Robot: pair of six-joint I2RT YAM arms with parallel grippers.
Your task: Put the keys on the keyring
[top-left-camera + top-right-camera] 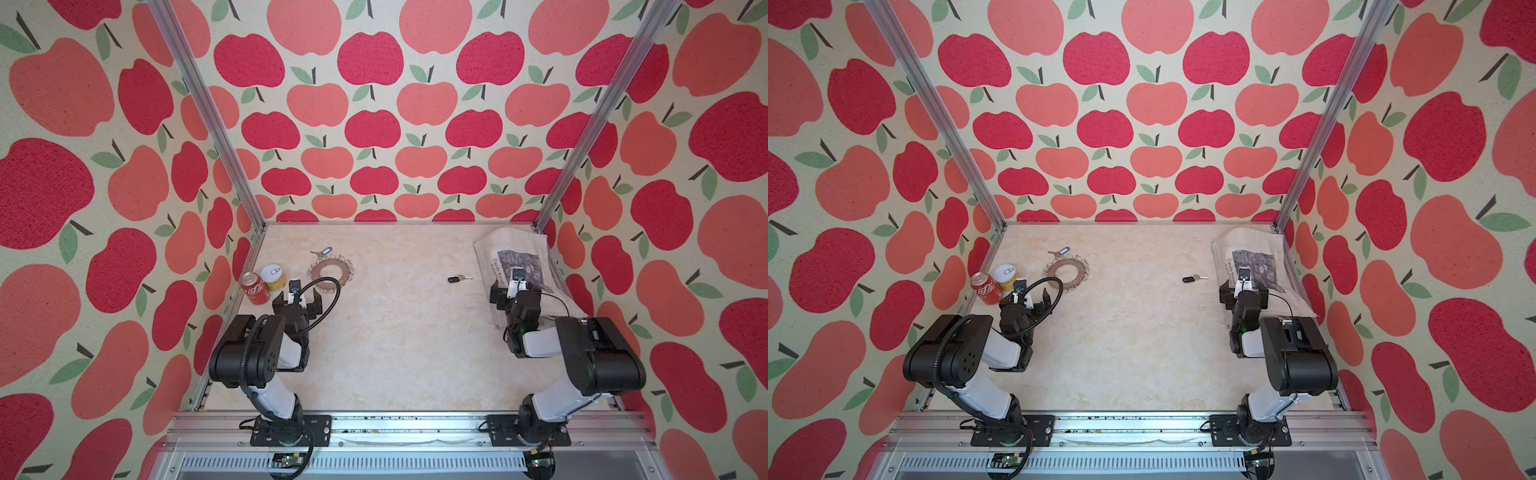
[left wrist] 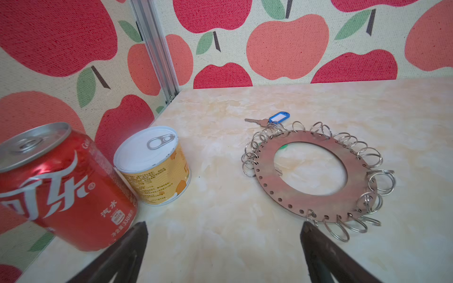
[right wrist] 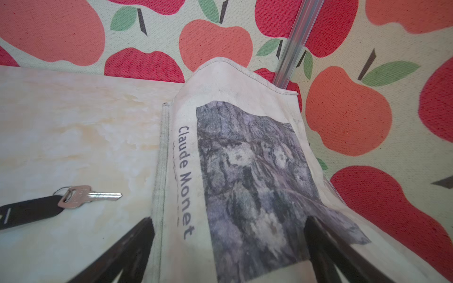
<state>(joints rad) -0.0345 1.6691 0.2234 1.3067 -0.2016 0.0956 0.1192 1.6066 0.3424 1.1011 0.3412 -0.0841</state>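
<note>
Evidently waits: left gripper, right gripper wide, empty.
Blue-tagged key at keyring's eleven o'clock, black-headed key at three: one per arm.

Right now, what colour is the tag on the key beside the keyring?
The tag is blue with a white centre, clearest in the left wrist view.

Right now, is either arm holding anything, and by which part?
Nothing is held. The left gripper, jaws open, is near the keyring; the right gripper, jaws open, is above the bag.
</note>
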